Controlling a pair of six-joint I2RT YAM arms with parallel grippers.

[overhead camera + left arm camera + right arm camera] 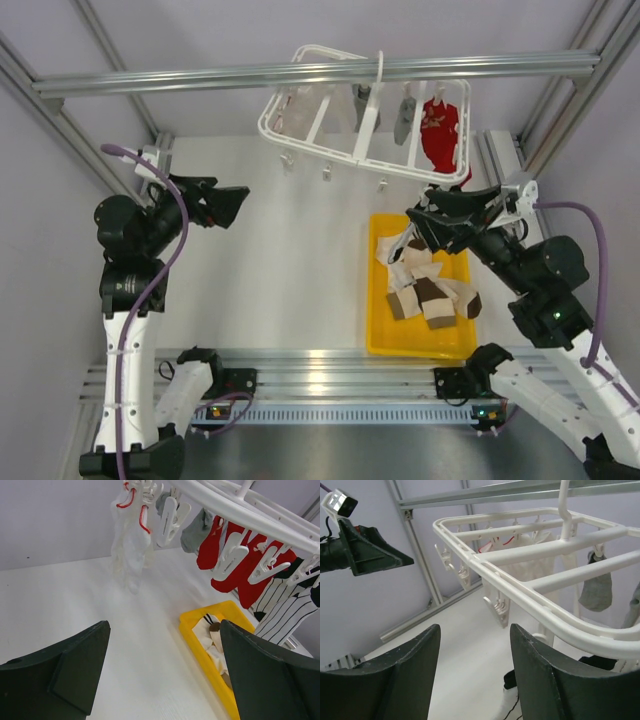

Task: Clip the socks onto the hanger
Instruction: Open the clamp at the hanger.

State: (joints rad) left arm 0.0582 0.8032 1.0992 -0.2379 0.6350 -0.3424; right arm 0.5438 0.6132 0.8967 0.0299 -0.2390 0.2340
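Note:
Several cream socks with brown blocks [430,285] lie piled in the yellow tray [380,330] on the right of the table. They also show in the left wrist view [212,635]. The white hanger [360,110] hangs by its hook from the top rail at the back, with small clips [326,172] dangling from it. My left gripper [235,203] is open and empty, held above the table at the left and facing the hanger [260,517]. My right gripper [425,215] is open and empty, above the tray's far end, just below the hanger's near edge [520,555].
A red garment [440,130], two grey pieces [365,105] and a white garment [300,105] hang clipped on the hanger. A black-and-white striped garment [290,610] shows in the left wrist view. Metal frame posts stand at both sides.

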